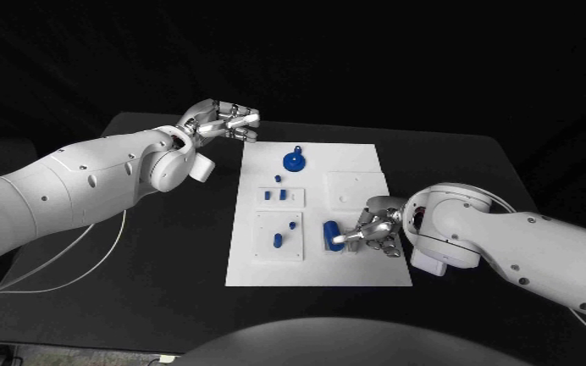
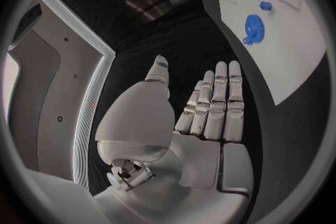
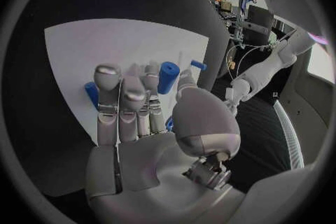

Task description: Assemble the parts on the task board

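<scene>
The white task board (image 1: 367, 171) lies in the middle of the black table. A round blue gear-like part (image 1: 295, 161) sits near its far edge, also seen as the gear (image 2: 252, 28) in the left wrist view. Small blue pieces (image 1: 277, 195) stand in a row below it, and two more (image 1: 284, 233) lie in a square recess. My right hand (image 1: 373, 229) is over the board's near right area, closed and holding nothing; a blue cylinder (image 1: 332, 235) is by the thumb tip. My left hand (image 1: 226, 120) hovers off the board's far left corner, fingers straight, holding nothing.
A white cable (image 1: 74, 256) loops on the table at the left, under my left arm. Black table surface (image 1: 452, 163) lies to the right of the board. A square outline (image 1: 354, 188) marks the board's right half.
</scene>
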{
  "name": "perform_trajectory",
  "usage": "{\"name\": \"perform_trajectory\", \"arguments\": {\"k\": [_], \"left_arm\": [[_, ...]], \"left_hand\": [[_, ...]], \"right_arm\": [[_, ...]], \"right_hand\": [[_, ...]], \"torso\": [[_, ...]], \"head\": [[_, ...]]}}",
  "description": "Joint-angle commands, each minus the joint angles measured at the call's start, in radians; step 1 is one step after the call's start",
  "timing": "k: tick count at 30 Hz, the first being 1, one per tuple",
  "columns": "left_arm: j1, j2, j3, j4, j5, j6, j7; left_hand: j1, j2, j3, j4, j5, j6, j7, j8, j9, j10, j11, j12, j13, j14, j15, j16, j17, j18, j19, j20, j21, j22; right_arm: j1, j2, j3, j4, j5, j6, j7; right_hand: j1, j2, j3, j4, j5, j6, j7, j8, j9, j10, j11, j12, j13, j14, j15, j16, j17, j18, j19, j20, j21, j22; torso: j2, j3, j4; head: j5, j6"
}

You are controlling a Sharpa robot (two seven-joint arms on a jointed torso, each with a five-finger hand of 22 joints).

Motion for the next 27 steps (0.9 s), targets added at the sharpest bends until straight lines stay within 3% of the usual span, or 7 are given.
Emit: {"name": "perform_trajectory", "arguments": {"k": [1,6,7,10,16,18,27], "left_arm": [[-0.001,0.000,0.001,0.001,-0.003,0.010,0.004],[-0.001,0.000,0.001,0.001,-0.003,0.010,0.001],[-0.001,0.000,0.001,0.001,-0.003,0.010,0.000],[-0.001,0.002,0.001,-0.001,-0.005,0.010,-0.007],[-0.001,0.003,0.000,-0.004,-0.010,0.010,-0.014],[-0.001,0.003,0.000,-0.004,-0.011,0.009,-0.017],[-0.001,0.002,0.000,-0.004,-0.010,0.005,-0.017]], "left_hand": [[-0.003,0.004,0.001,-0.007,0.004,-0.003,0.002,-0.005,-0.001,-0.007,0.001,0.000,0.001,-0.007,0.000,-0.002,0.001,0.001,-0.001,0.004,-0.005,-0.001],[-0.004,0.004,0.001,-0.006,0.004,-0.003,0.002,-0.005,-0.002,-0.007,0.001,0.000,0.001,-0.007,0.000,-0.002,0.002,0.001,-0.001,0.004,-0.006,-0.001],[-0.004,0.004,0.001,-0.006,0.004,-0.003,0.002,-0.005,-0.002,-0.007,0.001,0.000,0.001,-0.007,0.000,-0.002,0.002,0.001,-0.001,0.004,-0.006,-0.001],[-0.002,0.007,0.002,-0.008,0.004,-0.004,0.002,-0.005,-0.002,-0.007,0.001,0.000,0.001,-0.007,0.000,-0.002,0.002,0.001,-0.001,0.004,-0.005,-0.001],[-0.002,0.013,0.000,-0.012,0.005,-0.004,0.002,-0.005,-0.002,-0.008,0.001,0.000,0.001,-0.006,-0.001,-0.002,0.002,0.001,-0.001,0.004,-0.005,-0.001],[-0.009,0.019,-0.002,-0.009,0.004,-0.007,0.002,-0.005,-0.002,-0.007,0.001,0.000,0.001,-0.006,-0.001,-0.002,0.002,0.002,0.000,0.004,-0.005,0.000],[-0.015,0.029,-0.008,-0.006,0.005,-0.009,0.003,-0.005,-0.002,-0.007,0.001,0.001,0.001,-0.005,-0.001,-0.001,0.002,0.002,0.001,0.004,-0.005,0.000]], "right_arm": [[-0.001,-0.006,0.001,0.000,0.000,0.054,0.003],[-0.001,-0.010,0.001,-0.002,-0.002,0.066,0.016],[-0.001,-0.010,0.001,-0.003,-0.002,0.067,0.018],[-0.001,-0.007,0.001,-0.010,-0.007,0.068,0.021],[-0.001,0.003,0.001,-0.021,-0.014,0.065,0.020],[-0.001,0.007,0.001,-0.026,-0.015,0.062,0.017],[-0.001,0.029,0.001,-0.041,-0.016,0.061,0.010]], "right_hand": [[0.007,0.018,-0.008,-0.023,0.045,0.003,-0.001,0.000,0.035,0.001,0.000,-0.001,-0.005,0.002,-0.002,-0.003,-0.002,-0.009,0.052,-0.002,-0.003,0.070],[0.028,0.042,-0.025,-0.060,0.173,0.004,-0.003,-0.001,0.060,0.001,-0.001,0.003,-0.007,0.002,-0.003,-0.002,-0.003,-0.010,0.052,-0.003,-0.003,0.070],[0.029,0.046,-0.027,-0.064,0.177,0.004,-0.003,-0.001,0.062,0.001,-0.001,0.003,-0.007,0.002,-0.003,-0.002,-0.004,-0.010,0.052,-0.003,-0.003,0.071],[0.027,0.082,-0.042,-0.077,0.180,0.002,-0.003,-0.001,0.067,0.000,-0.001,0.006,-0.007,0.001,-0.003,-0.001,-0.005,-0.011,0.052,-0.003,-0.002,0.071],[0.023,0.099,-0.052,-0.080,0.159,0.002,-0.004,-0.001,0.071,0.000,-0.001,0.007,-0.008,0.001,-0.003,-0.001,-0.006,-0.010,0.052,-0.003,-0.003,0.071],[0.014,0.127,-0.048,-0.068,0.128,0.001,-0.004,-0.002,0.072,0.000,-0.001,0.009,-0.007,0.001,-0.003,0.000,-0.005,-0.011,0.052,-0.003,-0.003,0.071],[0.015,0.134,-0.058,-0.071,0.119,0.003,-0.004,-0.001,0.076,0.000,-0.001,0.010,-0.007,0.001,-0.003,0.000,-0.007,-0.011,0.052,-0.003,-0.003,0.071]], "torso": [[0.000,-0.0006,0.0008],[0.000,-0.0006,0.0004],[0.000,-0.0006,0.0004],[0.001,-0.0008,0.0005],[0.001,-0.0012,0.0017],[0.001,-0.0011,0.0019],[0.000,-0.0007,0.0008]], "head": [[0.000,0.002],[0.000,0.001],[0.000,0.001],[0.000,0.002],[0.001,0.001],[0.001,0.001],[0.003,-0.002]]}}
